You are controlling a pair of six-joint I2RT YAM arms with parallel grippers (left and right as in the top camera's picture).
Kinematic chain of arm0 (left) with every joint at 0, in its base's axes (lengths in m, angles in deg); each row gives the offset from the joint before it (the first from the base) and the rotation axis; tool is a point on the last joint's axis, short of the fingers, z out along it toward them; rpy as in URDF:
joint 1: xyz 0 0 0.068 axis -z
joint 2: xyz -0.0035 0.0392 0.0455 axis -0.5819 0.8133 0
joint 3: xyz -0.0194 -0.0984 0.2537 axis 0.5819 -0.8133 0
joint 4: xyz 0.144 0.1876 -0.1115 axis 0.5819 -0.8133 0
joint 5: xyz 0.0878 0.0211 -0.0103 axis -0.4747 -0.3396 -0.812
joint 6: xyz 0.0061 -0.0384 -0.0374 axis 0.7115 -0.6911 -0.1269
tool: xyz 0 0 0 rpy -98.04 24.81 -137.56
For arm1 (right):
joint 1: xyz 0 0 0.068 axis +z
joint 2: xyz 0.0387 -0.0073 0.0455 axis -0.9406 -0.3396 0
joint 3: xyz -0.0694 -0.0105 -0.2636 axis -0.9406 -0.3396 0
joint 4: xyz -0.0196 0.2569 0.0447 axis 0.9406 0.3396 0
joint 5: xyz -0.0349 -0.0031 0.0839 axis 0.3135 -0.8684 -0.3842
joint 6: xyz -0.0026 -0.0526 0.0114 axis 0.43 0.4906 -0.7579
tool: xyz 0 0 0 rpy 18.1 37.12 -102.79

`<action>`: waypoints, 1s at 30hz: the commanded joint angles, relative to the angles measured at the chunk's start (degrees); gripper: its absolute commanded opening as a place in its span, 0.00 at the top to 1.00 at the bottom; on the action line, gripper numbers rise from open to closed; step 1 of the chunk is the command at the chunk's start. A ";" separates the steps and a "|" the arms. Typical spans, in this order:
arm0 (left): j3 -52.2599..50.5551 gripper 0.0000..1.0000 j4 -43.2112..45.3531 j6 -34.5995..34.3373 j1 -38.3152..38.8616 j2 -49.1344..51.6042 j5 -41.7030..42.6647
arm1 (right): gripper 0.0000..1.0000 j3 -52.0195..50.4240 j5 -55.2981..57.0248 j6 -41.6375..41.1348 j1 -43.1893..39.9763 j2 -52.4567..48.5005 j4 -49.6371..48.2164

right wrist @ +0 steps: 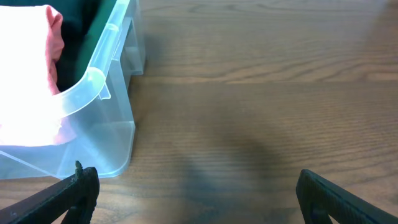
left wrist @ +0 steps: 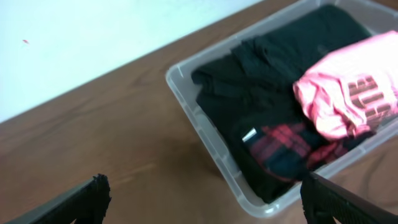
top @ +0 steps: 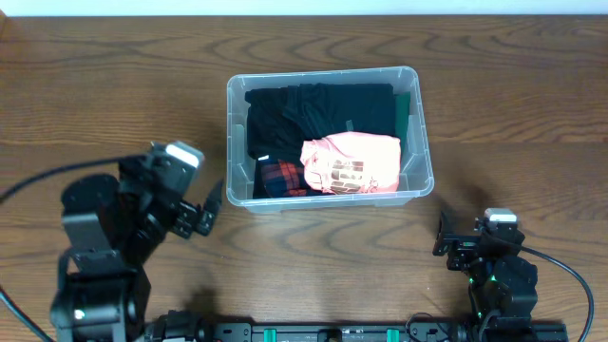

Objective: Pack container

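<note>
Container [top: 323,74], clear, mid-worktop [top: 114,76], packed with black garments [top: 313,109], pink top [top: 350,161] and plaid piece [top: 280,178]; left tool [top: 209,207] and right tool [right wrist: 194,186] wide apart, empty, nearby; packing seemingly finished, further loading needing an item not in view.

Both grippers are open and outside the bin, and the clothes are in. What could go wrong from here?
1. The pink garment lies bunched on top against the near wall of the container. It may sit above the rim and could spill if nudged.
2. The left gripper hangs open close to the container's near-left corner. A reach in could clip the wall and shove the container.
3. The red plaid garment is pressed against that wall and looks easy to snag.
</note>
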State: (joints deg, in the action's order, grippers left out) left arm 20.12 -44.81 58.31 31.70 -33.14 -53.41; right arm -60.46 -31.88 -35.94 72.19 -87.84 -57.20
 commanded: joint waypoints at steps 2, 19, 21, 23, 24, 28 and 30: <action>-5.44 0.02 1.01 0.57 0.87 -4.79 0.37 | 0.01 -0.20 -0.20 -0.76 -0.37 0.50 -0.15; -20.94 0.02 1.05 0.57 0.87 -20.92 0.39 | 0.01 -0.20 -0.20 -0.76 -0.37 0.50 -0.15; -22.34 0.02 1.03 0.57 0.87 -22.56 0.39 | 0.01 -0.20 -0.20 -0.76 -0.37 0.50 -0.15; -23.54 0.02 1.05 0.57 0.85 -23.96 0.37 | 0.01 -0.20 -0.20 -0.76 -0.37 0.50 -0.15; -24.09 0.02 1.03 0.57 0.85 -24.59 0.35 | 0.01 -0.20 -0.20 -0.76 -0.37 0.50 -0.15; -26.51 0.02 1.05 0.57 0.87 -27.32 0.37 | 0.01 -0.20 -0.20 -0.76 -0.37 0.50 -0.15; -27.85 0.02 1.03 0.57 0.87 -28.76 0.37 | 0.01 -0.20 -0.20 -0.79 -0.37 0.50 -0.17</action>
State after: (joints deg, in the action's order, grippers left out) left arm -6.10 -43.95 58.48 32.34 -59.96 -53.41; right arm -60.46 -31.88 -35.94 72.19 -87.84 -57.20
